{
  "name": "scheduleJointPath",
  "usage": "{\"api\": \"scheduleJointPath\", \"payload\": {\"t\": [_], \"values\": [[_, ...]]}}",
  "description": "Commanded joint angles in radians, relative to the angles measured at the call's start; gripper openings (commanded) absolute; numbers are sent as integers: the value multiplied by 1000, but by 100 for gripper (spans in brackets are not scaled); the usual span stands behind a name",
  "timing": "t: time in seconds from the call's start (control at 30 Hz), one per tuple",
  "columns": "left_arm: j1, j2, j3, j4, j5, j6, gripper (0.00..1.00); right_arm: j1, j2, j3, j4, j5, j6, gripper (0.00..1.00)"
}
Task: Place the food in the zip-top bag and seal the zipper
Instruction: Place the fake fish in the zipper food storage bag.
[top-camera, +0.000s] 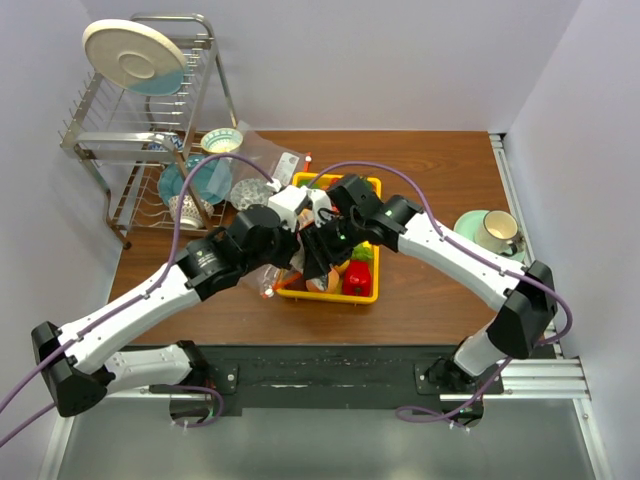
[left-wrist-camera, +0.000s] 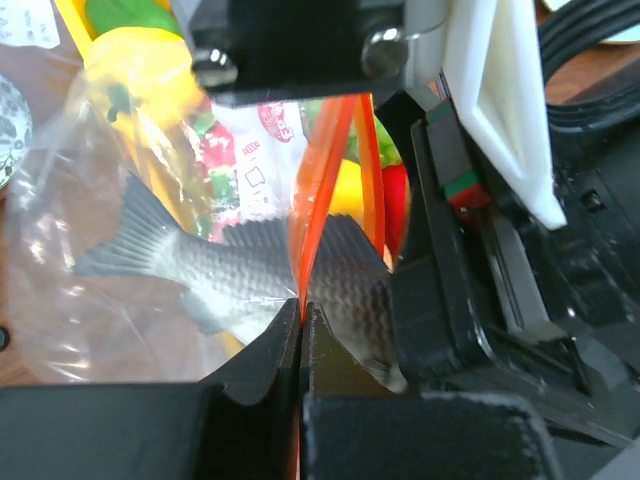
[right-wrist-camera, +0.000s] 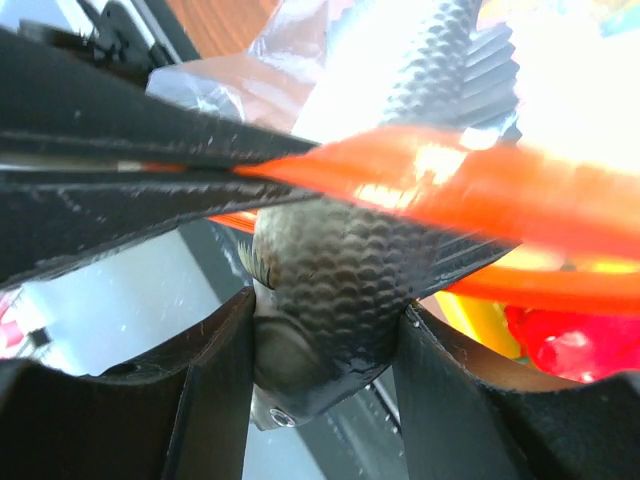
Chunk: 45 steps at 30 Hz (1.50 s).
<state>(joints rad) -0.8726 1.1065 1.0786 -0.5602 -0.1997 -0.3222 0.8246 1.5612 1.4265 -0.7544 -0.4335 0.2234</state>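
Zipper (left-wrist-camera: 312, 225) sits pinched in left gripper (left-wrist-camera: 302, 322) while right gripper (right-wrist-camera: 325, 312) clamps grey fish (right-wrist-camera: 340, 265), apparently part-bagged.

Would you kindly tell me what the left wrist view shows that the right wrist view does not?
Only the left wrist view shows the tail of the grey fish, seen through the clear zip-top bag, and a white printed label. Only the right wrist view shows the right gripper closed on the fish's head. Both show the fish's scaled body and the orange-red zipper, pinched in the shut left gripper.
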Motion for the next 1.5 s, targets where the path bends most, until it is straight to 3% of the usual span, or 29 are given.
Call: {"api": "scheduleJointPath", "payload": {"t": [0.0,0.07,0.3,0.5,0.7,0.87,1.0,1.07,1.2,1.33,1.47], "values": [[-3,-19,41,6,74,-25,0,4,-56,-6,121,58,33,37],[-2,-25,37,6,75,-18,0,2,-44,21,95,88,39,38],[-3,-43,11,17,76,-24,0,-1,-44,48,87,168,96,65],[-2,-27,21,8,66,-60,0,-4,-90,35,104,184,123,75],[-2,1,49,-9,36,-72,0,-5,-142,9,76,222,129,77],[-2,18,24,5,20,-67,0,-5,-220,-43,26,315,134,72],[0,19,-26,40,17,-71,0,-7,-327,-197,43,314,175,73],[0,21,-34,49,10,-74,0,-7,-371,-266,78,303,201,79],[-2,24,-32,51,6,-75,0,-5,-467,-507,213,216,324,80],[-2,23,-22,43,6,-74,0,-7,-553,-713,517,142,499,80],[-2,18,-11,34,0,-74,0,-7,-573,-880,798,133,658,93]]}}
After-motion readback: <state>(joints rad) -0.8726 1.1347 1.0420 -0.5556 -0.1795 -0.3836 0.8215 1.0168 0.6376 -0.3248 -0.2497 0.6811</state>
